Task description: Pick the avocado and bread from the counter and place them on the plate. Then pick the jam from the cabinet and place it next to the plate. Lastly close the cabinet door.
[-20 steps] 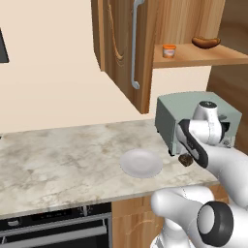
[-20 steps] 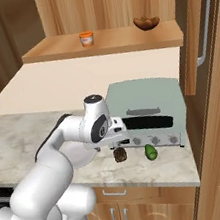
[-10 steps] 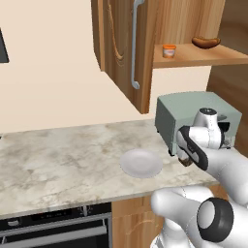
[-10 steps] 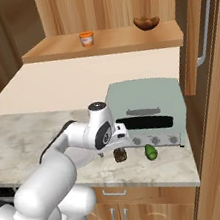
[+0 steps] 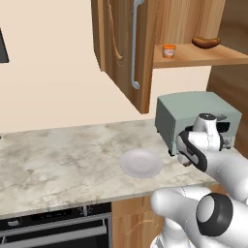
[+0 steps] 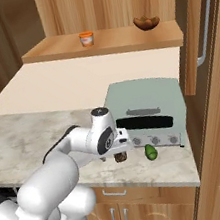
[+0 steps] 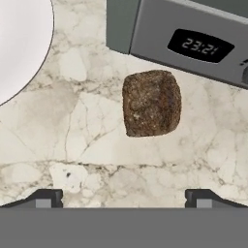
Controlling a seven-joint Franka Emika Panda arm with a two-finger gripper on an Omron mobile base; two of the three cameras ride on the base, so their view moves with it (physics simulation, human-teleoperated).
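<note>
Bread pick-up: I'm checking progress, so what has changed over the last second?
The arm came down a little, bringing the hand closer to the bread below it, jaws open, nothing taken. Bread, avocado, plate and jam stayed where they were.

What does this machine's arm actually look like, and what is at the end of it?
The arm is built of fat, rounded, glossy white segments, linked by dark grey to black joint rings. No loose cables or lettering can be made out. At its end sits the gripper, with two small dark fingertips that carry paler grey faces.
</note>
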